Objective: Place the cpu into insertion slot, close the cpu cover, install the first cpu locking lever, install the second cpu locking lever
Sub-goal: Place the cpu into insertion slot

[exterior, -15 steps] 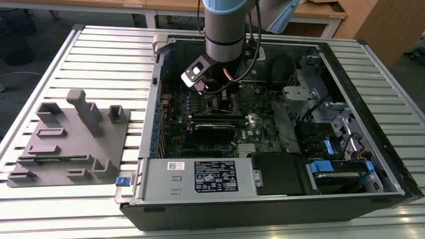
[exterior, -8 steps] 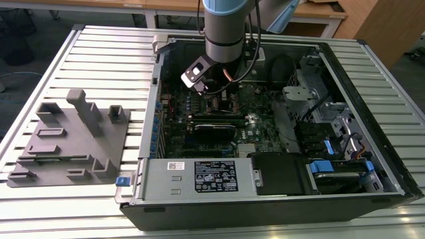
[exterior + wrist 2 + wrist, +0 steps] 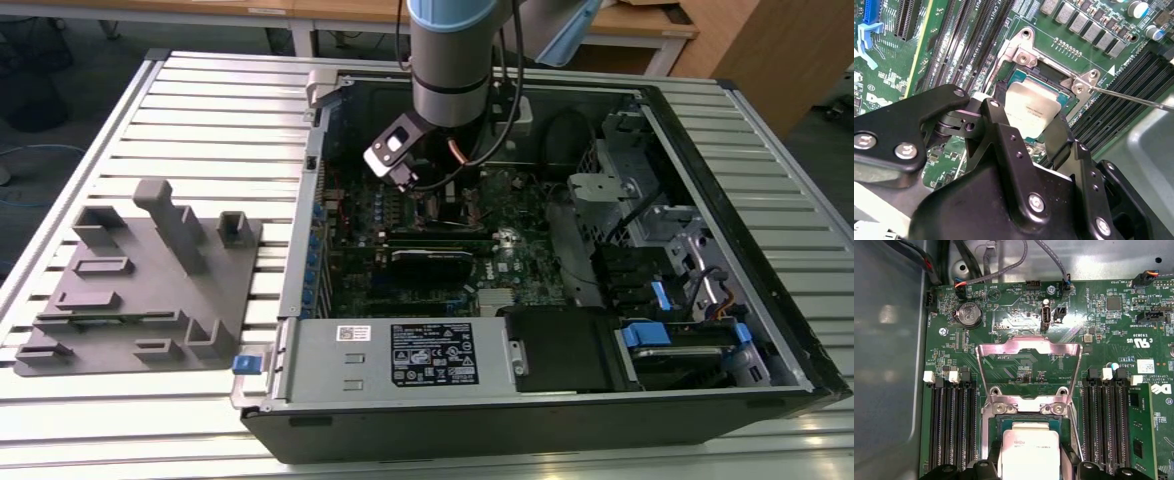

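The cpu (image 3: 1031, 107) is a flat silver-grey square, held level just over the insertion slot (image 3: 1026, 75), whose dark socket and shiny rim show beyond it. My gripper (image 3: 1021, 120) is shut on the cpu, with black fingers (image 3: 979, 100) pressed against two opposite edges. In the first wrist view the cpu (image 3: 1030, 452) hangs in my gripper (image 3: 1030, 467) above the insertion slot (image 3: 1004, 420). Behind them the cpu cover (image 3: 999, 349), a thin silvery frame, stands swung open. In the exterior view my gripper (image 3: 424, 190) is low inside the computer case, over the green motherboard (image 3: 400, 245).
A thin locking lever rod (image 3: 1134, 97) sticks out beside the socket. Long black memory slots (image 3: 951, 425) flank the socket on both sides. The case walls (image 3: 694, 180), drive bays and the power supply (image 3: 400, 355) surround the board. A grey fixture block (image 3: 140, 285) lies on the slatted table.
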